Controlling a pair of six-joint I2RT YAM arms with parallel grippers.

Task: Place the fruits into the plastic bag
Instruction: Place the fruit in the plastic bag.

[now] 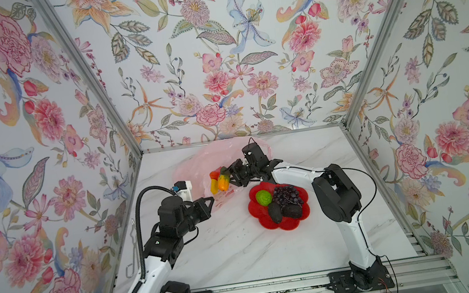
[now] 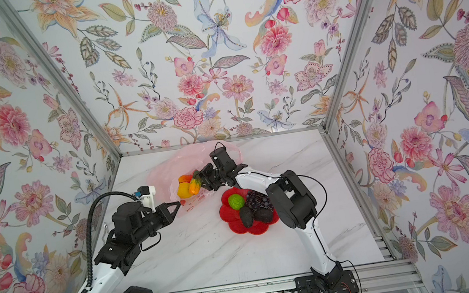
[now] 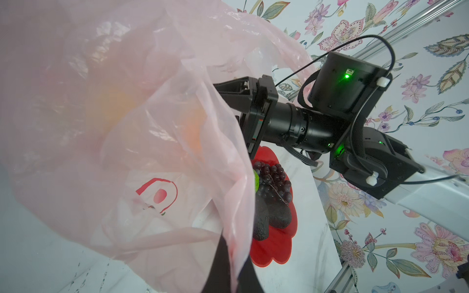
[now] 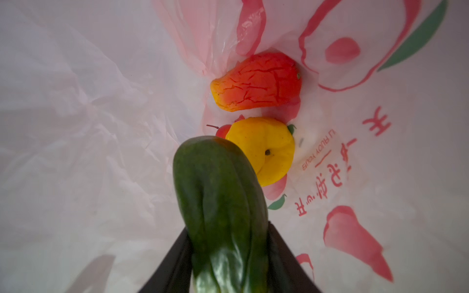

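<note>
Pink, thin and crinkly, the translucent plastic bag [image 1: 212, 154] [image 2: 177, 161] [image 3: 121, 101] [image 4: 76, 106] with red fruit prints lies on the white marbled table [image 1: 242, 255] [image 2: 211, 256]. Its near rim is pinched in the clenched left jaws, and the mouth stands open.

The right jaws reach into that mouth, letting go of a green-and-orange toy mango [image 1: 222, 182] [image 2: 194, 186] [image 4: 220, 203] at its green end.

Just beyond their tips, on the bag's floor, lie three more fruits:
- a yellow toy lemon [image 1: 214, 186] [image 2: 182, 191] [image 4: 264, 149]
- a wrinkled red-orange fruit piece [image 1: 214, 175] [image 2: 184, 178] [image 4: 256, 86] past the lemon
- a small red apple [image 4: 222, 130] half hidden behind the lemon

In front of the right jaws, outside the bag, a red flower-shaped dish [image 1: 288, 226] [image 2: 235, 225] [image 3: 274, 243] holds a green lime [image 1: 263, 197] [image 2: 235, 201], a purple grape bunch [image 1: 287, 196] [image 2: 258, 201] [image 3: 274, 177] and two black avocados [image 1: 275, 212] [image 2: 246, 216] [image 3: 260, 223].
</note>
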